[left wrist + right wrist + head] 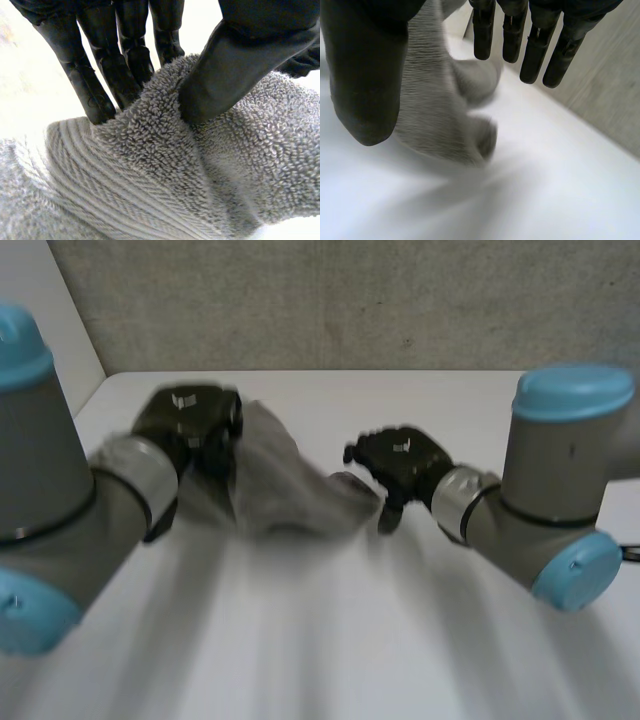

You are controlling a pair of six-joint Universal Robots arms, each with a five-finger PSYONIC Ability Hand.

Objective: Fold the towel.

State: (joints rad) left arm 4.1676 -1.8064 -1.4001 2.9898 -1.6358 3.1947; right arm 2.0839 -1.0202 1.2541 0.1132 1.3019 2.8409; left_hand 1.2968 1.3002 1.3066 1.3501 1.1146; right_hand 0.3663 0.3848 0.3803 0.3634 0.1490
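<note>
The left hand (pixel 240 65) pinches the bunched towel (pixel 165 165) (the right hand (pixel 365 75) has fingers spread beside it); grasping step, so next the right probably must close on an edge.

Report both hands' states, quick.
Left hand: shut on the towel, pinching it.
Right hand: beside the towel; open, not holding it yet.

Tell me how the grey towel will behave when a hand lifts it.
Probably floppy: the grey towel bunches into soft folds where the left hand pinches it, so free parts should sag. Likely light for its bulk, being looped terry. Unlikely to slip: the rough pile should grip the fingers.
</note>
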